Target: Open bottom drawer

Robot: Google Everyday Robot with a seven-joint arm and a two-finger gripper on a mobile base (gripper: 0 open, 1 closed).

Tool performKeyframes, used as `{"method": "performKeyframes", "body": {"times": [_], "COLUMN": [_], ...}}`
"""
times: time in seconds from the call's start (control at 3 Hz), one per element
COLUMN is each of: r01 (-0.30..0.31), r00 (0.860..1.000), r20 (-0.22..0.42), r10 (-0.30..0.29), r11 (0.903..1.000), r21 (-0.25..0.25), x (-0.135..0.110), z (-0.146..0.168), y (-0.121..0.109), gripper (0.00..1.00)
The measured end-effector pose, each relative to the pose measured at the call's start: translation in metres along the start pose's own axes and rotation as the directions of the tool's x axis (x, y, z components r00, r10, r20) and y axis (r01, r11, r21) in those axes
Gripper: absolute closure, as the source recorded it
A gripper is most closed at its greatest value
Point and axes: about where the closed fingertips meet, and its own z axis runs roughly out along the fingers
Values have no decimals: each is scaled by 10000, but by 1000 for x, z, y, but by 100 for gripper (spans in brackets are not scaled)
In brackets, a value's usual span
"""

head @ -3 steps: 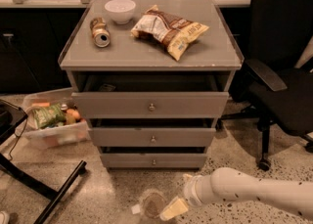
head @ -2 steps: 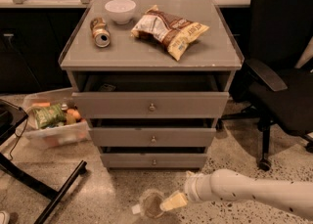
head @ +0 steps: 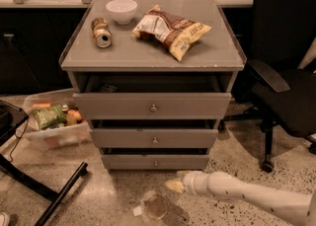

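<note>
The bottom drawer (head: 155, 162) is the lowest and slimmest grey front of the cabinet, with a small round metal knob (head: 155, 163). It stands only slightly out of the cabinet, less than the two drawers above. My gripper (head: 177, 181) is at the end of the white arm that reaches in from the lower right. It sits low over the floor, just below and a little right of the bottom drawer's knob, not touching the front.
The widest top drawer (head: 153, 105) and the middle drawer (head: 154, 138) stand partly open. A bowl (head: 121, 10), can (head: 101, 32) and chip bag (head: 170, 29) lie on the cabinet top. A clear bin (head: 54, 126) sits left, an office chair (head: 284, 87) right, a round clear object (head: 154, 206) on the floor.
My arm has moved forward and down toward the floor, bringing the gripper closer to the bottom drawer's front. The drawers have not moved.
</note>
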Motion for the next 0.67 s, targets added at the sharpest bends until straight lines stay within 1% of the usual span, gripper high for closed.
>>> {"method": "performKeyframes", "body": {"times": [0.33, 0.67], "r01": [-264, -632], "r00": [9960, 9834], "r20": [867, 1762], "r10": [227, 444], "r11": [9988, 9927], "r21": [410, 1025], "x": [-6, -13], "z": [39, 71], "y": [-25, -43], "gripper": [65, 89]}}
